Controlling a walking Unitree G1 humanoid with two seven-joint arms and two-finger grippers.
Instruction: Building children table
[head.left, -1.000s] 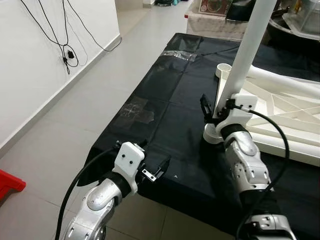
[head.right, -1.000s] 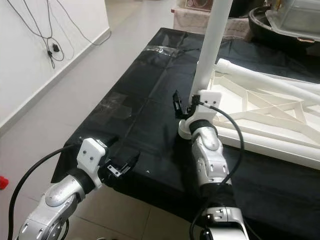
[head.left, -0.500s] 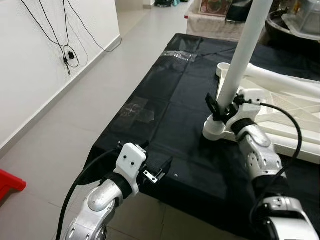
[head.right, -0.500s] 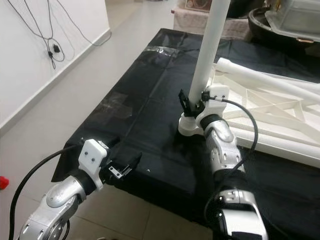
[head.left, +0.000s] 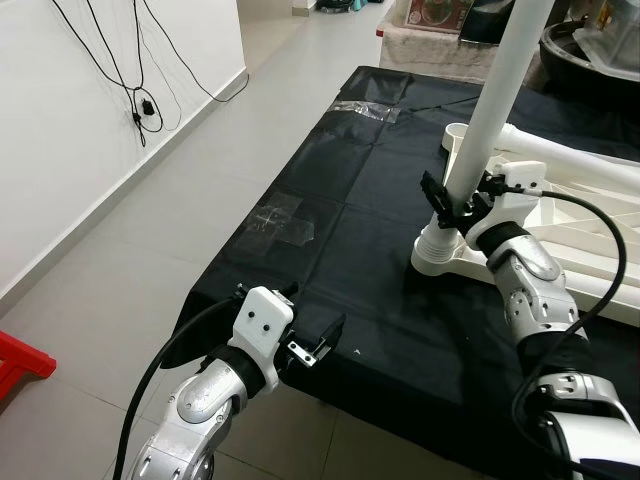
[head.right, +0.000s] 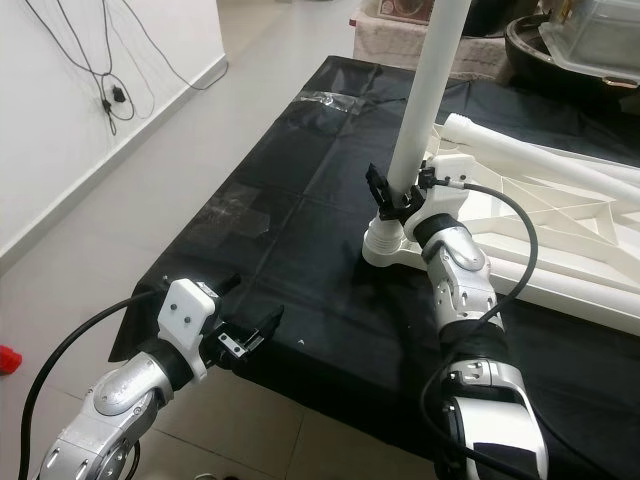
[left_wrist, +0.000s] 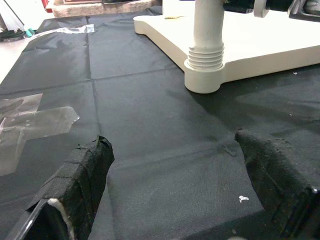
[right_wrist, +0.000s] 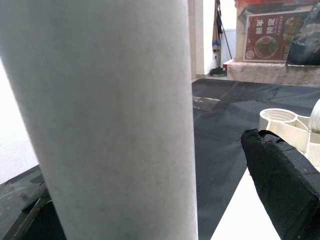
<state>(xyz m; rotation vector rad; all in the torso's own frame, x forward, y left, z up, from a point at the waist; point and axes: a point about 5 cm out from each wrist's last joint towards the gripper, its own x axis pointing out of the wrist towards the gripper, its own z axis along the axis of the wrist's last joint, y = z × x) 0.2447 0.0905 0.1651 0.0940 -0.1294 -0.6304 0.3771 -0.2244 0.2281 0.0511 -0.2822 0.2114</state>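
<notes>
While the white leg (head.left: 497, 95) stands upright in the corner socket (head.left: 438, 252) of the upturned tabletop (head.right: 545, 235) on the black cloth (head.left: 340, 200), the right gripper (head.left: 449, 201) stands open around it just above the socket (fingers on either side); the left gripper (head.left: 312, 343) hovers, fingers spread, at the cloth's near edge; taped patches (head.left: 281, 217) lie beyond it.

A plain black cloth (head.left: 330, 210) covers the work surface, with a white table leg (head.left: 497, 95) and cream-white tabletop (head.left: 590, 250) on it. The floor (head.left: 130, 270) is pale grey tile, a red object (head.left: 18, 360) at its edge.
</notes>
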